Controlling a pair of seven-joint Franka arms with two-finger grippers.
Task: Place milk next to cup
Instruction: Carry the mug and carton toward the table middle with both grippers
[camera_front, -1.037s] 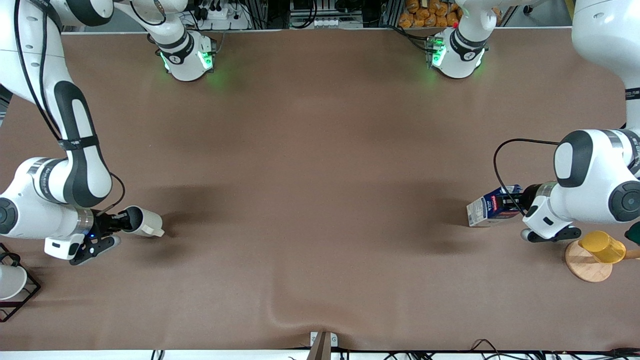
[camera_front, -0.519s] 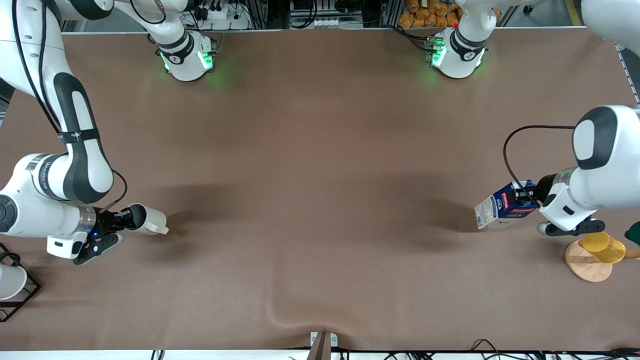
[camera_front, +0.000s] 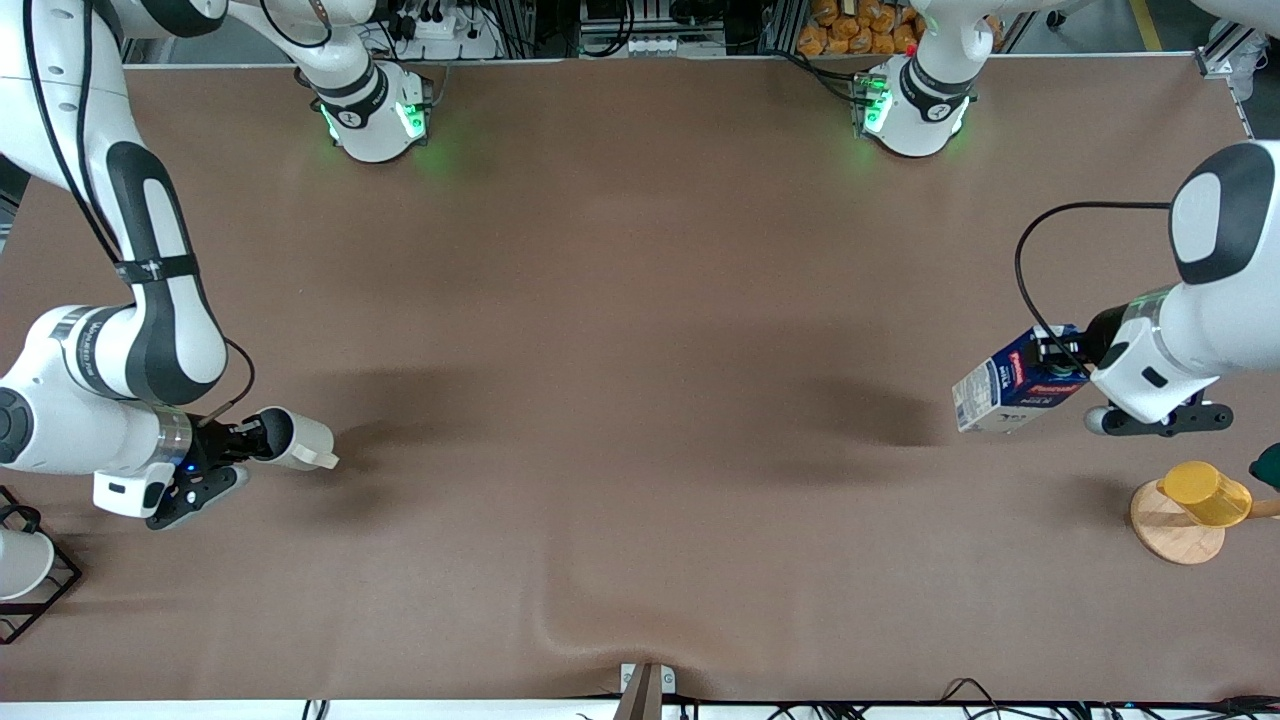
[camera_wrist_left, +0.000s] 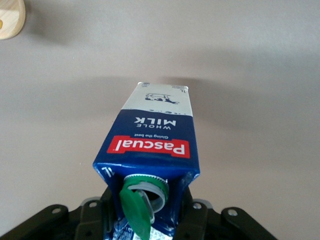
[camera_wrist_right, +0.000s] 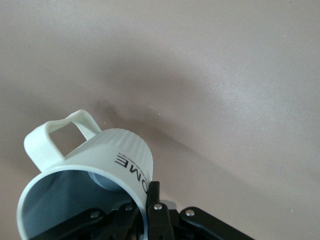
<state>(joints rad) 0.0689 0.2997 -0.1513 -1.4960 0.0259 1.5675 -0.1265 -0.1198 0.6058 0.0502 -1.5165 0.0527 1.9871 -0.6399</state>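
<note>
The milk (camera_front: 1010, 382) is a dark-blue carton with a red label band, held tilted above the table near the left arm's end. My left gripper (camera_front: 1062, 364) is shut on its top end. In the left wrist view the milk (camera_wrist_left: 156, 140) points away from the left gripper (camera_wrist_left: 148, 212), its green cap flipped open. The cup (camera_front: 298, 443), a cream-white mug, is held upright over the table near the right arm's end by my right gripper (camera_front: 254, 440). In the right wrist view the right gripper (camera_wrist_right: 148, 202) pinches the rim of the cup (camera_wrist_right: 100, 165).
A yellow cup (camera_front: 1205, 492) stands on a wooden disc (camera_front: 1172, 530) at the left arm's end, lower in the front view than the milk. A black wire rack (camera_front: 35, 590) with a white object stands at the right arm's end. The table cover has a ridge (camera_front: 600, 630) at the front edge.
The left gripper has carried the milk up and away from the yellow cup, toward the table edge. The right gripper with the cup has shifted only slightly.
</note>
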